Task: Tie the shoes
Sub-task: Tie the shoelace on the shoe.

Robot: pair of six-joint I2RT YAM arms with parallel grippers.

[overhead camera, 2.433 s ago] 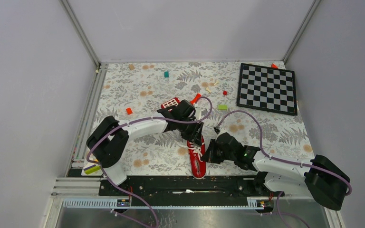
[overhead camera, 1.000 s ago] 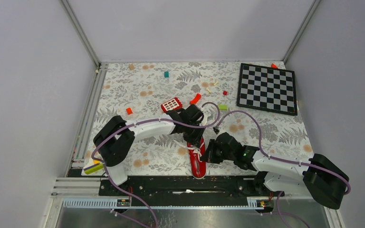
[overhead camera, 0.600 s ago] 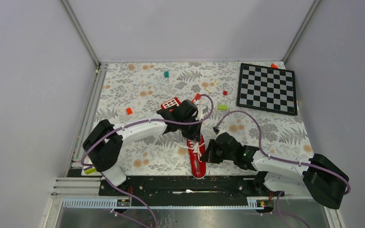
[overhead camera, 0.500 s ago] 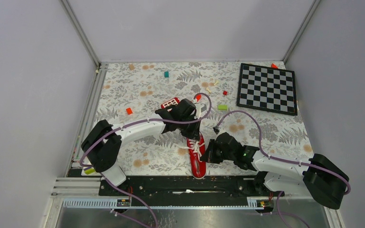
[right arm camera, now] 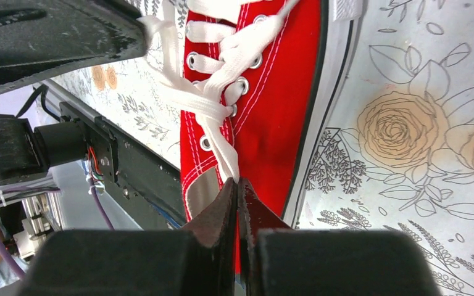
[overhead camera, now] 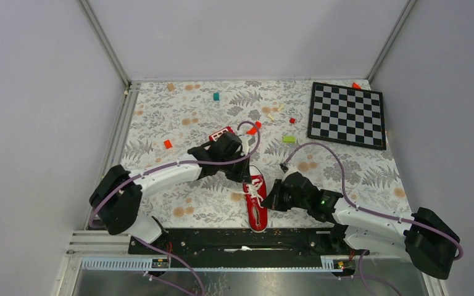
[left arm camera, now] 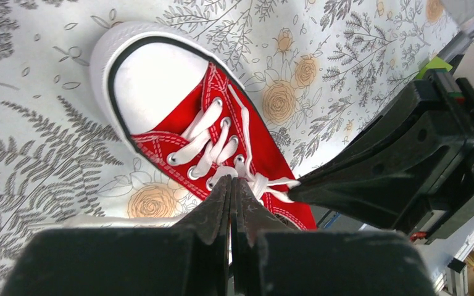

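The red shoe (overhead camera: 257,209) lies near the table's front edge, its white toe cap pointing away from the arms and its white laces (overhead camera: 256,192) loose across the tongue. My left gripper (overhead camera: 245,180) hangs over the shoe's left side near the toe and is shut on a lace strand (left arm camera: 222,174). My right gripper (overhead camera: 270,200) sits against the shoe's right side, shut on another lace strand (right arm camera: 225,157) that runs up to the eyelets. In the right wrist view the lace stretches up into the left fingers (right arm camera: 55,34).
A chessboard (overhead camera: 347,115) lies at the back right. Just behind my left wrist are a red block with white squares (overhead camera: 221,132) and a small red-orange piece (overhead camera: 253,129). Small coloured blocks (overhead camera: 289,139) are scattered over the floral cloth. A black rail (overhead camera: 241,237) runs just behind the shoe's heel.
My left gripper has shut on its lace strand and risen a little. The right gripper and the shoe have barely moved.
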